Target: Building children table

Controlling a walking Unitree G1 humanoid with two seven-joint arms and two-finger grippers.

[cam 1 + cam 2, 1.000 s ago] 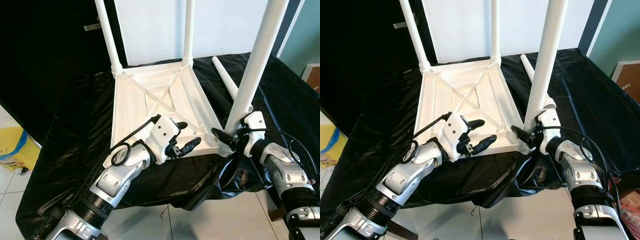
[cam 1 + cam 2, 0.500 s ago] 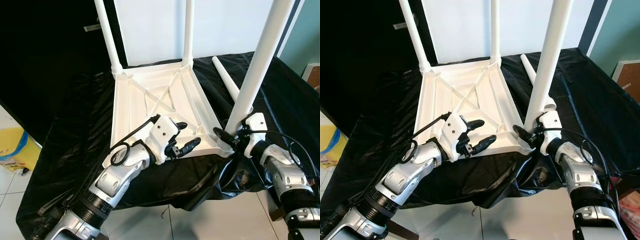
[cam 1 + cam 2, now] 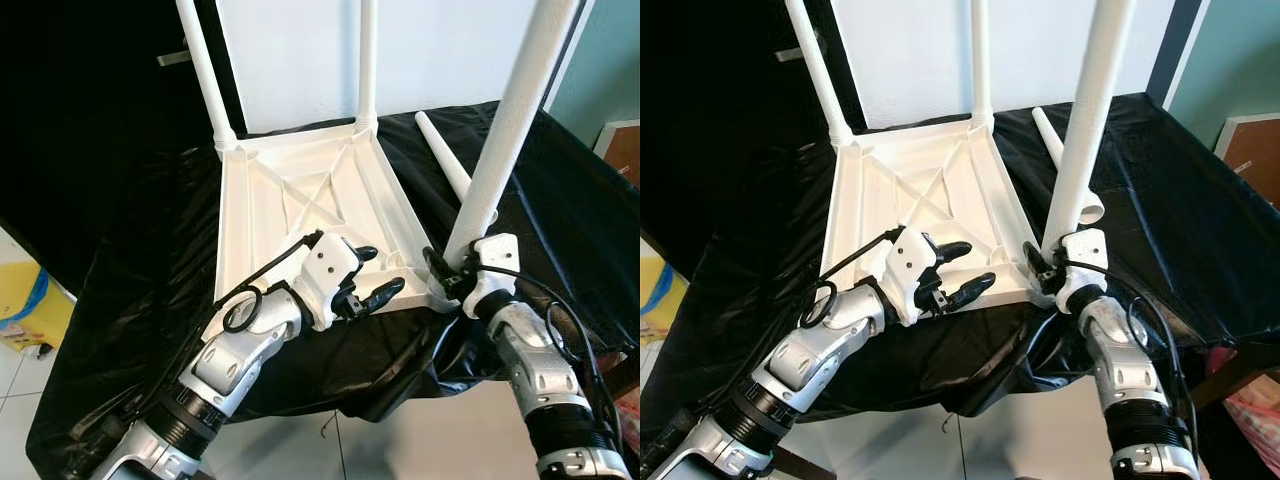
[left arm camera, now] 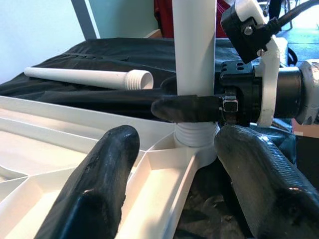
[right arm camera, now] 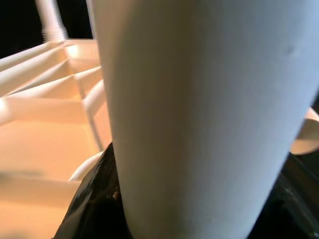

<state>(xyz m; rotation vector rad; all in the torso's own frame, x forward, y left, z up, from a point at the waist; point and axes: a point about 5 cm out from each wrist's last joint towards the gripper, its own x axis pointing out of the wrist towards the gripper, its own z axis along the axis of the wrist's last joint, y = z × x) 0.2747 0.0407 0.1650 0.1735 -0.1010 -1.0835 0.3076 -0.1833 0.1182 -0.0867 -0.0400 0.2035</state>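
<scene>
A white children's table top [image 3: 300,190] lies upside down on a table draped in black cloth [image 3: 130,260]. Two white legs [image 3: 205,70] [image 3: 367,60] stand in its far corners. A third leg [image 3: 510,110] stands in the near right corner socket, and my right gripper [image 3: 447,275] is shut around its base. The left wrist view shows that leg [image 4: 194,50] seated in the socket, with a black finger [image 4: 189,107] across it. My left gripper [image 3: 380,270] hovers open over the top's near edge, holding nothing. A loose leg [image 3: 440,150] lies on the cloth behind.
The black cloth hangs over the near table edge [image 3: 380,390] above a tiled floor. A yellow box [image 3: 25,310] sits on the floor to the left. A brown framed board [image 3: 1250,150] stands at the far right, and a white wall is behind.
My right forearm has swung inward under the leg's base while staying shut on it. The left gripper has held still. The whole view has shifted slightly.
</scene>
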